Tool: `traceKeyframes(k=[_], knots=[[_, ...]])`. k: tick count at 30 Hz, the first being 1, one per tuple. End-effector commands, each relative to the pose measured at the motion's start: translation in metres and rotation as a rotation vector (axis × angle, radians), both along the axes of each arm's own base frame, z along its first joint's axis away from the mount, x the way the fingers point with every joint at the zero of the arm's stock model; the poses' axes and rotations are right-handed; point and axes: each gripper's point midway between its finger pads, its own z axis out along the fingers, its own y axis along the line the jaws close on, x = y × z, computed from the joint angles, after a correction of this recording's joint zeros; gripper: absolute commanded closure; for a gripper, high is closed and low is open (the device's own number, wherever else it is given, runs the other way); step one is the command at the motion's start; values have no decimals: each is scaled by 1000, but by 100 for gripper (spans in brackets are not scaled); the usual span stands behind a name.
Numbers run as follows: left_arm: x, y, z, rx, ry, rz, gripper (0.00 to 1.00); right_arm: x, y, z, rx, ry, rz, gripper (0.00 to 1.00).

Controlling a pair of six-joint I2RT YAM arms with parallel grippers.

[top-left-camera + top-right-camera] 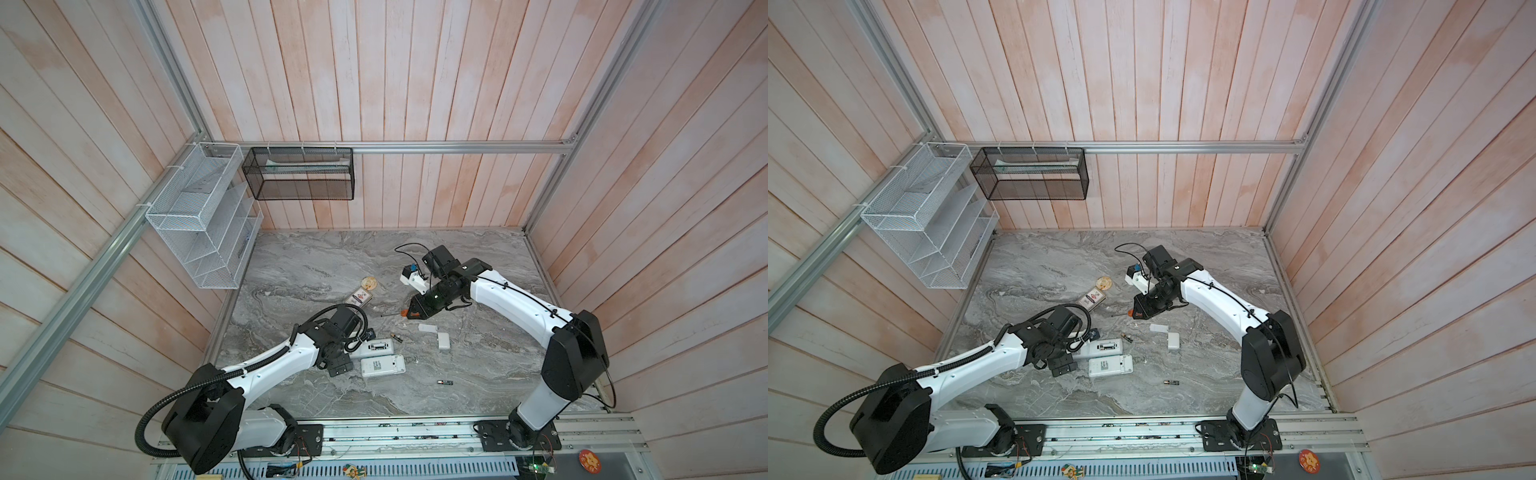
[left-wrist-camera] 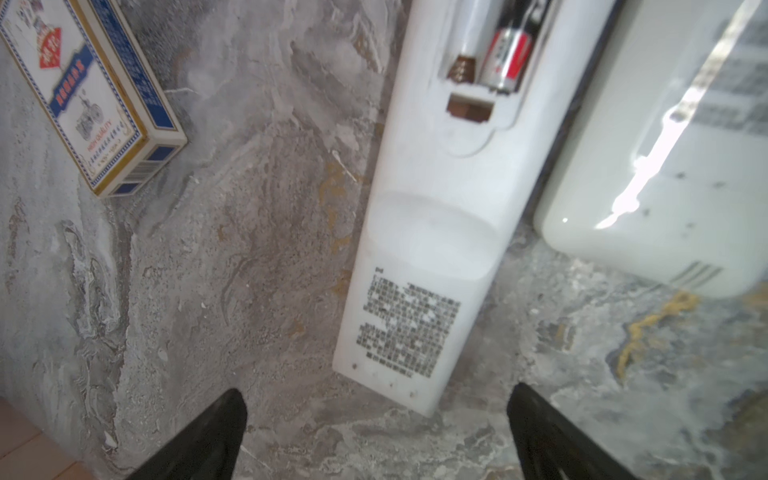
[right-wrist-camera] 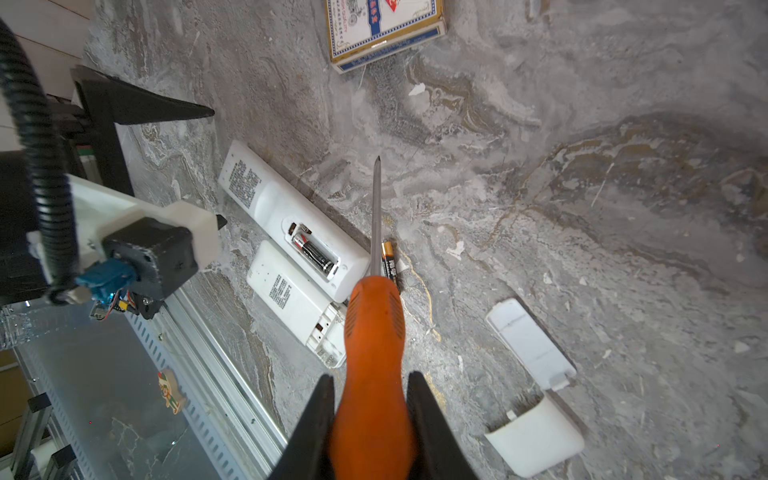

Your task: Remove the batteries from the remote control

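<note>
Remotes (image 3: 286, 216) x2, lids (image 3: 532, 345) x2, 1 battery (image 3: 313, 253) seated; L pincer (image 2: 376, 390) apart; R pincer (image 3: 371, 376) clamps screwdriver (image 3: 374, 324).

Soft, even light fills both top views; walls (image 1: 374, 83) bow at the edges. In the soft-focused left wrist view, glare streaks the wider remote (image 2: 665, 174).

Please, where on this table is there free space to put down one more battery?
Free: the back strip of the table, from the white wire rack to the right arm; also the front strip between the lone battery and the rail. Crowded: the middle, with two remotes, battery covers, card box and screwdriver.
</note>
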Motion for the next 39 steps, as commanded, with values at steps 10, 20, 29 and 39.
traceKeyframes(k=[10, 20, 29, 39], knots=[[23, 18, -18, 72, -40, 98, 0, 2, -3, -18, -36, 70, 15, 98], [39, 20, -32, 97, -26, 170, 0, -3, -16, -25, -84, 89, 7, 98], [64, 14, -38, 108, -13, 211, 0, -16, -22, -31, -83, 120, 4, 98], [92, -14, -35, 44, -17, 188, 0, -28, -13, -25, -48, 133, 1, 98]])
